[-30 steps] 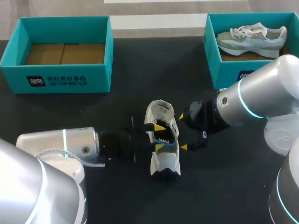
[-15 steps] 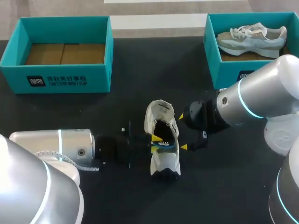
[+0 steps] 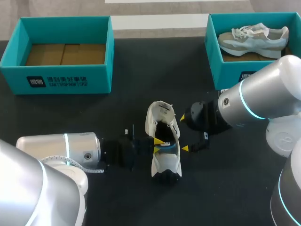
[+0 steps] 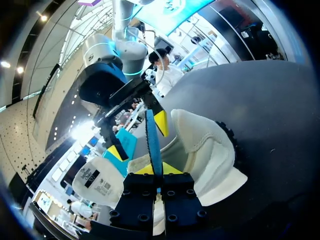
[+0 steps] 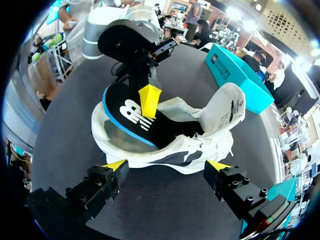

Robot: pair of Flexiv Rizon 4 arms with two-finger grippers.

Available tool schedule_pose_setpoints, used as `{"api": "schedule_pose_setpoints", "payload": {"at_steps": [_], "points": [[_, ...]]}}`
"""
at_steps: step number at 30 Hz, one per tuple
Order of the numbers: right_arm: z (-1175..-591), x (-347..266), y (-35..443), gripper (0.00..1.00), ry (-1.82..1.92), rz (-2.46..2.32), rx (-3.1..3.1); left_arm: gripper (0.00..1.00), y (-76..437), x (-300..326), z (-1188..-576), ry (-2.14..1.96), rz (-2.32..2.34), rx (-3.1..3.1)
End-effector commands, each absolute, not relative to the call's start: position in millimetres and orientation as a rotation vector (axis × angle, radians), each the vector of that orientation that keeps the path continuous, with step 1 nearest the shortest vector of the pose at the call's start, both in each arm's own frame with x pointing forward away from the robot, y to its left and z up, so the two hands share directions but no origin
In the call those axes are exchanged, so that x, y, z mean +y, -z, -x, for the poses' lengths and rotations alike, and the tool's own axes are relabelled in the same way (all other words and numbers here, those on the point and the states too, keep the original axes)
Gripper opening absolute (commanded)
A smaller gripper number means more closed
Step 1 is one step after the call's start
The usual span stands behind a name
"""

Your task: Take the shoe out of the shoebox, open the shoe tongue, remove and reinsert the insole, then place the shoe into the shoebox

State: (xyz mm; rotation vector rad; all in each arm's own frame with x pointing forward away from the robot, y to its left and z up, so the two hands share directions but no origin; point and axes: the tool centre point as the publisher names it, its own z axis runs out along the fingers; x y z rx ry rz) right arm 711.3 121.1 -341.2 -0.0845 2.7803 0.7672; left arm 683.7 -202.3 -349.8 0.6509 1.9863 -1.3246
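2 risks stand out. The left gripper (image 3: 158, 145) has its fingers clamped on the thin edge of the insole (image 5: 132, 120), which sits partly inside the shoe (image 3: 164, 165); such a narrow pinch could slip, or the insole could buckle if forced. The shoe lies on the surface (image 3: 70, 117) between the 2 grippers. The right gripper (image 3: 184, 133) has its fingers apart beside the shoe without touching it, so any tug may drag or tip the shoe. From the head view most of the insole is hidden, and no view shows the shoe's far inside.
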Motion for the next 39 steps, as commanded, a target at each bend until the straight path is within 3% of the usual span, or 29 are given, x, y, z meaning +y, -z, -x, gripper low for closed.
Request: {"api": "schedule_pose_setpoints", "payload": {"at_steps": [1,3,7,11,22,24,26,27,39], "points": [[-709.9,121.0,341.7,1.00,-0.766,0.083,2.778,0.00,355.9,-211.5,-691.7,1.319,-0.661,1.998],[-709.9,121.0,341.7,1.00,-0.766,0.083,2.778,0.00,351.7,-211.7,-690.7,1.321,-0.660,1.996],[-709.9,121.0,341.7,1.00,-0.766,0.083,2.778,0.35,339.4,-208.2,-685.2,1.336,-0.652,1.977],[-709.9,121.0,341.7,1.00,-0.766,0.083,2.778,0.39,330.9,-203.5,-681.8,1.336,-0.654,1.963],[-709.9,121.0,341.7,1.00,-0.766,0.083,2.778,0.32,320.8,-202.6,-663.7,1.361,-0.684,1.939],[-709.9,121.0,341.7,1.00,-0.766,0.083,2.778,0.25,324.3,-204.6,-662.4,1.363,-0.694,1.945],[-709.9,121.0,341.7,1.00,-0.766,0.083,2.778,0.03,330.3,-206.3,-663.7,1.368,-0.695,1.955],[-709.9,121.0,341.7,1.00,-0.766,0.083,2.778,0.00,333.2,-207.2,-664.5,1.368,-0.698,1.957],[-709.9,121.0,341.7,1.00,-0.766,0.083,2.778,0.00,355.3,-211.0,-686.1,1.325,-0.732,1.981]]}}
